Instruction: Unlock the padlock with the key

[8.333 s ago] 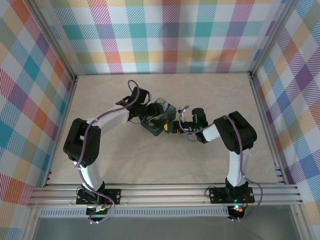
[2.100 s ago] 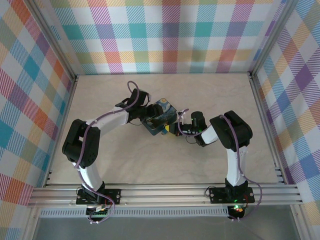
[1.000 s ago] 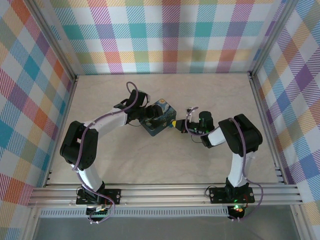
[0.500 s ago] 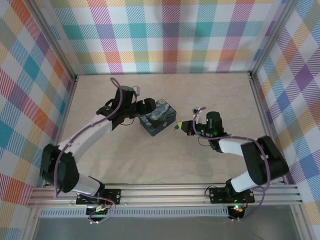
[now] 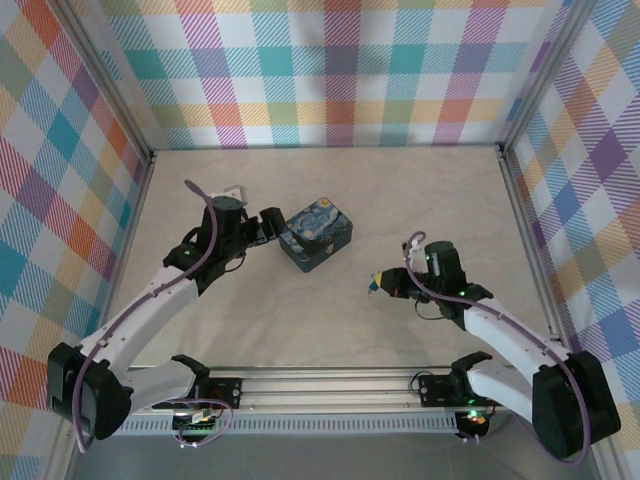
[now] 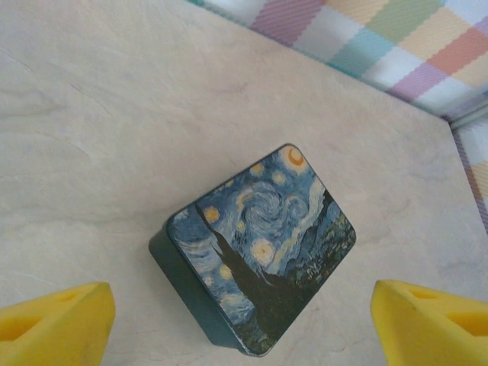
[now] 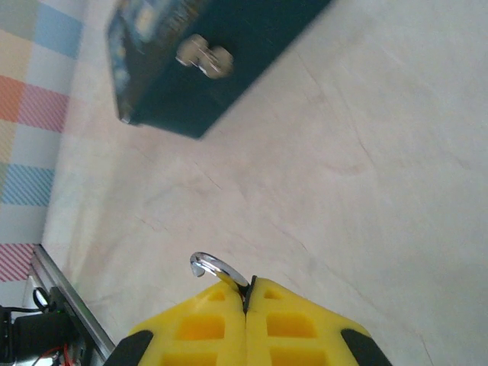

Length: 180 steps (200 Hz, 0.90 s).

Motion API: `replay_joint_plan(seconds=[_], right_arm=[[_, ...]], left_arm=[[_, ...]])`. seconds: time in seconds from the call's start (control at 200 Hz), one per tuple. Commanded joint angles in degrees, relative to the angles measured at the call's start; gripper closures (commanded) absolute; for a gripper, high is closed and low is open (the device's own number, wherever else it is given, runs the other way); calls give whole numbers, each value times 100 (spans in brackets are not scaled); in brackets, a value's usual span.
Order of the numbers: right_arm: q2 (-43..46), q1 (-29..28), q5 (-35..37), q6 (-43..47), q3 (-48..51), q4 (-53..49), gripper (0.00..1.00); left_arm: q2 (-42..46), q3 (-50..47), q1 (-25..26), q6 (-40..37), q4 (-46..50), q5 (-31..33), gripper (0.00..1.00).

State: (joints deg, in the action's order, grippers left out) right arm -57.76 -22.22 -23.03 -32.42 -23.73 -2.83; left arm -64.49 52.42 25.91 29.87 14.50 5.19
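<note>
Unlocking apparently done: right gripper (image 7: 246, 293) pressed together, pinching padlock (image 7: 216, 267) by hooked silvery shackle, toward near-right of table (image 5: 300, 330), well apart from painted tin (image 5: 316, 235). Left gripper (image 5: 272, 226) spread, raised clear of tin. Next, probably: lower padlock gently, release.

One tin (image 5: 317, 235) — perhaps one padlock (image 7: 217, 268).

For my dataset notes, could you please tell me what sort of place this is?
Probably a lab robot test cell: checked walls, aluminium frame rails, and two arms bolted beside a pale tabletop.
</note>
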Motion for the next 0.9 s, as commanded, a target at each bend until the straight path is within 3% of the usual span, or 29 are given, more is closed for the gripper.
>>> replay_joint_plan(seconds=[0.0, 0.59, 0.895], right_arm=[[202, -56, 249, -352, 289, -566, 100], [-1344, -70, 360, -467, 282, 270, 100], [-1126, -68, 658, -436, 169, 89, 78]], left_arm=[[246, -85, -80, -241, -89, 402, 13], [214, 39, -99, -447, 91, 439, 11], [218, 189, -120, -527, 527, 900, 11]])
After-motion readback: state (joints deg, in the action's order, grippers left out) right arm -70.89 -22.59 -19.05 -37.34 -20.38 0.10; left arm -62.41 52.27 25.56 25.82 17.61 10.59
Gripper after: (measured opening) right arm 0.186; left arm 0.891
